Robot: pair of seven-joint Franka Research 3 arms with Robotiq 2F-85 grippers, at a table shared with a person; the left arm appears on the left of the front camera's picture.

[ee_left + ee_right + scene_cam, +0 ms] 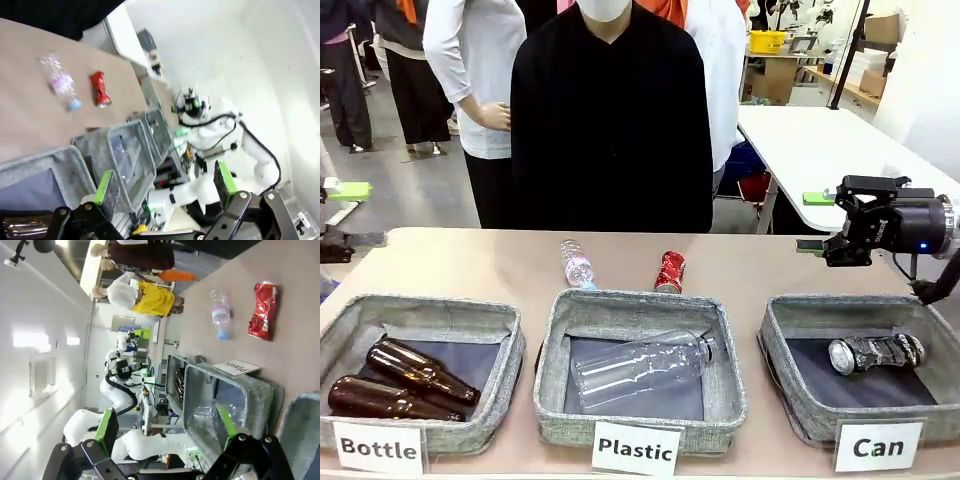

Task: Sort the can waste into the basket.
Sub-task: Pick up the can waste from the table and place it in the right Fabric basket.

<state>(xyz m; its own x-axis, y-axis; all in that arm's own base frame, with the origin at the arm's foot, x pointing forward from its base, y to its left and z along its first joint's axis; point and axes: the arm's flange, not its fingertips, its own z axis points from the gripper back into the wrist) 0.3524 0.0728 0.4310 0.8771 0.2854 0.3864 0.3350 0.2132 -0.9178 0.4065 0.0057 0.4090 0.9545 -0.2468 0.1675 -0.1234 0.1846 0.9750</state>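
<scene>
Your two cans: black-and-silver can (876, 353), lying on its side in the Can basket (798, 415); red crushed can (670, 271), on bare table (470, 265) beyond the Plastic basket (565, 425), just beside what looks like a small clear bottle (577, 264). Left gripper (164, 185): fingers spread wide, empty. Right gripper (166, 425): fingers wide apart, holding nothing.

The right gripper (813, 222) is a blocky black metal two-finger claw with flat bright-green pads (817, 198) and a small blue light (923, 245) on its dark round wrist. The left gripper (165, 182) has black linked fingers with round pivot screws. The person (610, 130) wears a plain black long-sleeved top.
</scene>
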